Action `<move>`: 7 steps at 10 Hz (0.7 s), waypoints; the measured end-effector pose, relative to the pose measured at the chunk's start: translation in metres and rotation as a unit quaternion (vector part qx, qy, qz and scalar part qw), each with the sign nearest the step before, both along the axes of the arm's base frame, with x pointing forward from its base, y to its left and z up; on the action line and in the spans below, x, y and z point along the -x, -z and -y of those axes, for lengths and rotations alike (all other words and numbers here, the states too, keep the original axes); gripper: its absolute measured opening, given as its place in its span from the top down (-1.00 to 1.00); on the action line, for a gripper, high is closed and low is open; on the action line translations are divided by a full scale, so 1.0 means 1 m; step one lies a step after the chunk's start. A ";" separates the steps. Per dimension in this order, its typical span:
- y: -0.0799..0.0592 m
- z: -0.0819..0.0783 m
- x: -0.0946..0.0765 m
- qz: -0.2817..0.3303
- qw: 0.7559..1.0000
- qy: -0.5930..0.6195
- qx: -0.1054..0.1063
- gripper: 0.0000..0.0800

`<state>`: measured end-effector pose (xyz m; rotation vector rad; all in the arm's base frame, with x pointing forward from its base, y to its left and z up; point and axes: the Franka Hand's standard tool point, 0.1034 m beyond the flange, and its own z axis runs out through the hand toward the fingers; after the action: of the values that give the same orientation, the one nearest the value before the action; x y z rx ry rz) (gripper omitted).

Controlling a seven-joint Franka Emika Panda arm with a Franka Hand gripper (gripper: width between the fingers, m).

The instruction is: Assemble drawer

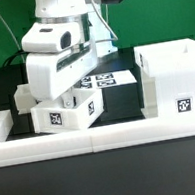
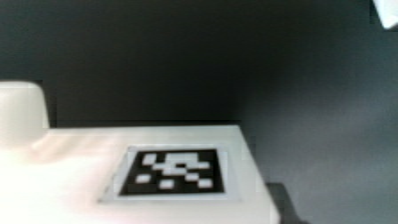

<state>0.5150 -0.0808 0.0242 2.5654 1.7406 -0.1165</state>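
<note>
The large hollow case (image 1: 175, 86) of the drawer stands at the exterior view's right, with a tag on its front. A small white tray (image 1: 67, 112) with a tag sits slightly tilted just behind the border wall, directly under my hand. A second white tray (image 1: 23, 96) shows partly at the left behind the arm. My gripper (image 1: 72, 89) is low over the tagged tray; a finger shows below the hand's body. The wrist view shows a white tray face (image 2: 107, 145) with a tag (image 2: 175, 170) very close, and a rounded white part (image 2: 18, 118) beside it. No fingertips show there.
The long low white border wall (image 1: 102, 137) runs along the front and up the left side. The marker board (image 1: 108, 81) lies flat behind the tray, between the arm and the case. The table is black.
</note>
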 end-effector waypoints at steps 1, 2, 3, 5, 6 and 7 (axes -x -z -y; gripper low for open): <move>0.000 0.001 0.000 -0.003 1.000 -0.031 0.001 0.89; 0.000 0.000 0.000 -0.006 0.998 -0.066 0.003 0.89; 0.000 0.000 0.000 -0.011 0.992 -0.122 0.005 0.89; 0.002 0.003 0.001 -0.021 0.980 -0.197 0.008 0.89; 0.002 0.005 0.001 -0.022 0.979 -0.201 0.009 0.89; 0.002 0.005 0.001 -0.022 0.979 -0.203 0.010 0.89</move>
<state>0.5137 -0.0862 0.0222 2.1517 2.2205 -0.1758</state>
